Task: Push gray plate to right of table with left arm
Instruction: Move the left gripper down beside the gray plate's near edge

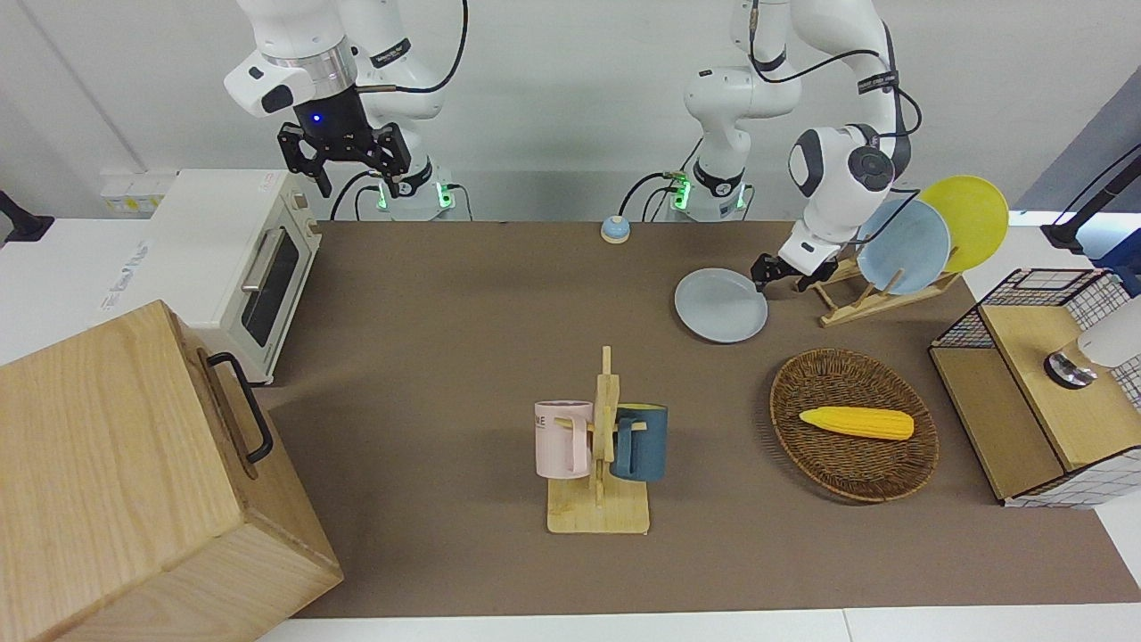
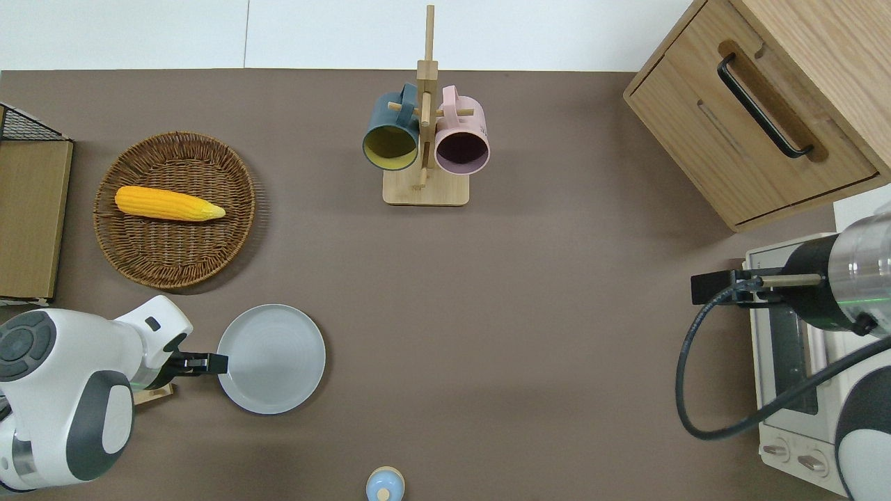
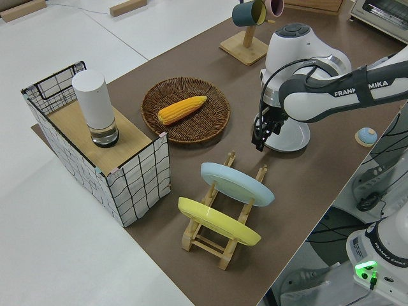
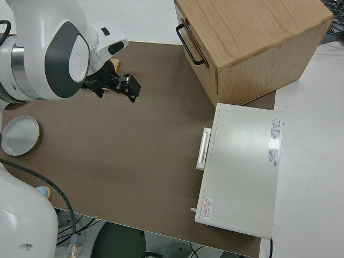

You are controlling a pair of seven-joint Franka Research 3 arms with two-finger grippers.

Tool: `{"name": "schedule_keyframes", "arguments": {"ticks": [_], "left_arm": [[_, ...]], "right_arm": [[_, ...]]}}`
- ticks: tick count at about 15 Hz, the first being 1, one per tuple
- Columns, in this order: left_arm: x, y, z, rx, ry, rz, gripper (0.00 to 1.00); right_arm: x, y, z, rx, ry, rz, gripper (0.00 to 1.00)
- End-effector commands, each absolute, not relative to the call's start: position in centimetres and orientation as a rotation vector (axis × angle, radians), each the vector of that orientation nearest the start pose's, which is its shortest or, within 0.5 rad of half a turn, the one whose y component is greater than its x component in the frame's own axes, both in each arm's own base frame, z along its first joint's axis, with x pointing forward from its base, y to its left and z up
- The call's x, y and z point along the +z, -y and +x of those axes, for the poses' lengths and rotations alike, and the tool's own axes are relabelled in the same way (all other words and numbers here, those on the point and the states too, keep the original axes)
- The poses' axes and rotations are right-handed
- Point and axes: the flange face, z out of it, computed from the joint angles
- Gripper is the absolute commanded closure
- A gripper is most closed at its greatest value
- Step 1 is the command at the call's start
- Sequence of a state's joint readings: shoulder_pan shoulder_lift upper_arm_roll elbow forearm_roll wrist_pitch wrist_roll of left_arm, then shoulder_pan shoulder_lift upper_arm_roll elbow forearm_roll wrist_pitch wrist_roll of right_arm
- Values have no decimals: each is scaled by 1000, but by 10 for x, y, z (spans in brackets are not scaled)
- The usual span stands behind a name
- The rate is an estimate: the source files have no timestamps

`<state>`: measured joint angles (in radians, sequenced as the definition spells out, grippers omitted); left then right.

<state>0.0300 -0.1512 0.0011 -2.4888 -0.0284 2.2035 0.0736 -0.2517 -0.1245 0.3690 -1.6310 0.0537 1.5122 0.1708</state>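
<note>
The gray plate (image 1: 720, 306) lies flat on the brown table (image 1: 446, 357), toward the left arm's end and near the robots; it also shows in the overhead view (image 2: 271, 358) and the right side view (image 4: 20, 135). My left gripper (image 1: 765, 270) is low at the table, open and empty. Its tip (image 2: 212, 362) meets the plate's rim on the side toward the left arm's end. In the left side view the gripper (image 3: 259, 140) hangs down beside the plate (image 3: 292, 138). My right gripper (image 1: 343, 165) is parked, open and empty.
A wooden rack holds a sky-blue plate (image 1: 905, 245) and a yellow plate (image 1: 967, 218) beside the left gripper. A wicker basket (image 2: 174, 257) with a corn cob (image 2: 169, 204) lies farther out. A mug tree (image 2: 424, 139), wooden box (image 2: 766, 104), toaster oven (image 1: 241, 259) and small blue knob (image 2: 384, 485) stand around.
</note>
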Motion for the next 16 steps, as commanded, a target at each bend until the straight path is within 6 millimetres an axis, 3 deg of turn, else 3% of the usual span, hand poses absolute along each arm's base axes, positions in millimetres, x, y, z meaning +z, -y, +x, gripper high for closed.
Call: {"name": "schedule_keyframes", "arguments": {"ticks": [1, 7, 16], "left_arm": [[327, -9, 422, 189, -29, -3200, 90], [316, -1, 415, 231, -49, -3199, 69], [308, 10, 415, 253, -54, -3198, 143]], "right_arm": [[652, -78, 498, 12, -115, -3122, 5], [652, -78, 498, 12, -115, -3122, 5], [652, -78, 498, 12, -117, -3122, 5]]}}
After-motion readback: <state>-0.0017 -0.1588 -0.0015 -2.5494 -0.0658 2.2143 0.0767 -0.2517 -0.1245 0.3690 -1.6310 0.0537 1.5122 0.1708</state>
